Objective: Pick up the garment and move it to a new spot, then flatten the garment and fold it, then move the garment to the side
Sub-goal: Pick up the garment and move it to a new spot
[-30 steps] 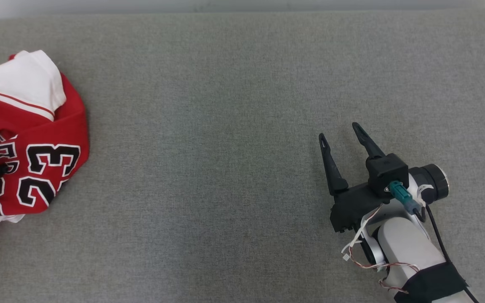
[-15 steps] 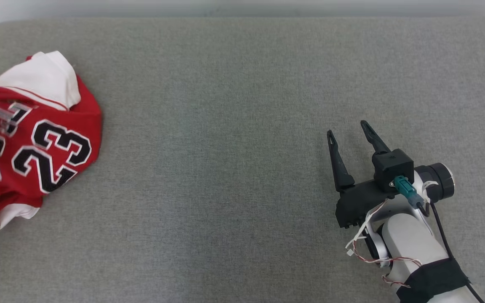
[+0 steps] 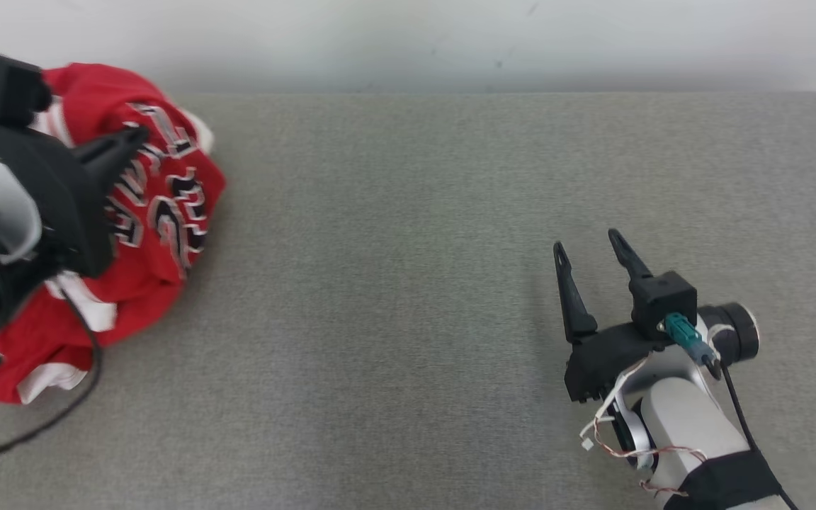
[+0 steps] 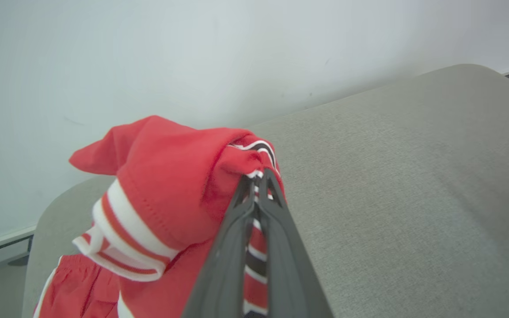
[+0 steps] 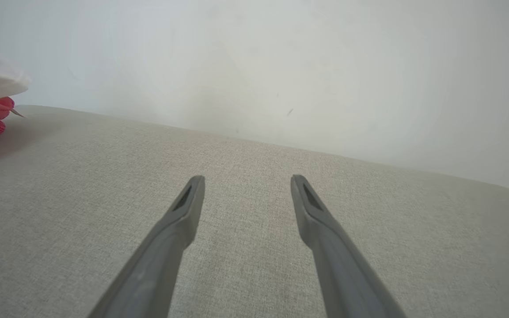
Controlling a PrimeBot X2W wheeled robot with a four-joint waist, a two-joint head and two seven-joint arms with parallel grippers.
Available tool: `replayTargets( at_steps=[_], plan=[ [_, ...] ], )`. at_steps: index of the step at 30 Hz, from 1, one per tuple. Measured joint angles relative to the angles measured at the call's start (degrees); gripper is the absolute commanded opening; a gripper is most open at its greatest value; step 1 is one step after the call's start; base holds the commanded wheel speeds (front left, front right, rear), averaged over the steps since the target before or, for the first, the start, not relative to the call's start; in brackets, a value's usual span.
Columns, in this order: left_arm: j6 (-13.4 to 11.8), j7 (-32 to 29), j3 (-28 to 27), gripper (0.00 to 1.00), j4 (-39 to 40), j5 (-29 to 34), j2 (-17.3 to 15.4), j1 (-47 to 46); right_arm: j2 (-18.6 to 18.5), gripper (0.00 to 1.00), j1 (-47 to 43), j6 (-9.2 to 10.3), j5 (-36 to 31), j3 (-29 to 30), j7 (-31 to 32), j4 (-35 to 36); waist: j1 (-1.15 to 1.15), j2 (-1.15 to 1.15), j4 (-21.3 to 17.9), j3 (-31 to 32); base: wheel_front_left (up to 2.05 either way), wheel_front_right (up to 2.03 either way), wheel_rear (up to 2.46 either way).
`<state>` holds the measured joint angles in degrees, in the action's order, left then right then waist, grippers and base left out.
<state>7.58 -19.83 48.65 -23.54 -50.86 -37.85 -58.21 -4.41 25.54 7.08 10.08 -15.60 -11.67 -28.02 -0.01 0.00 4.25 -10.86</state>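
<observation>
Since a second ago the head camera has tipped up, bringing the wall (image 3: pixel 408 42) into frame. The left gripper (image 3: pixel 132 136) has come in at 9 o'clock and clamped its fingers tight on a fold of the red garment (image 3: pixel 167 212), which is bunched at 10 o'clock, its lower part apparently trailing on the grey cushion (image 3: pixel 408 283). The right gripper (image 3: pixel 587 242) waits at 4 o'clock, fingers spread, holding nothing. Judgement: this is the pick-up step, so raise until the hem clears the cushion, then carry slowly toward 3 o'clock, because the pinch looks to take only a thin trim fold and could slip.
</observation>
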Motion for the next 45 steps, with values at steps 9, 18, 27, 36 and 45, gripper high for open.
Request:
replayTargets(
  at_steps=[9, 18, 27, 36, 45],
  plan=[
    [0.0, 4.3, 6.3, 0.00, 12.3, -2.6, 4.9, 1.4, 0.1, 1.00, -3.3, 0.01, 1.8, 1.7, -0.8, -0.6, 0.00, 0.00, -4.4, 1.7, 0.00, 0.00, 0.00],
    [0.0, 6.2, 11.6, 0.00, 11.3, -4.6, 11.3, 3.4, 0.1, 1.00, -3.2, 0.03, 1.9, 2.3, -1.2, 0.4, 0.00, 0.00, -8.9, 1.5, 0.00, 0.00, 0.00],
    [0.0, 9.9, 15.7, 1.00, 2.3, -7.0, 20.2, 11.6, 0.3, 1.00, -3.3, 0.03, 1.9, 2.3, -1.5, 1.1, 0.00, 0.00, -12.3, 0.6, 0.00, 0.00, 0.00],
    [0.0, 14.3, 16.5, 1.00, -0.3, -7.3, 23.8, 11.4, 0.4, 1.00, -4.0, 0.04, 2.1, 4.2, -2.0, 1.3, 0.00, 0.00, -11.6, 0.0, 0.00, 0.00, 0.00],
    [0.0, 21.1, 13.5, 1.00, 2.0, -6.8, 22.8, 9.3, 0.4, 1.00, -5.0, 0.04, 2.5, 4.7, -2.0, 0.2, 0.01, 0.00, -8.8, 2.3, 0.00, 0.00, 0.00]
  ],
)
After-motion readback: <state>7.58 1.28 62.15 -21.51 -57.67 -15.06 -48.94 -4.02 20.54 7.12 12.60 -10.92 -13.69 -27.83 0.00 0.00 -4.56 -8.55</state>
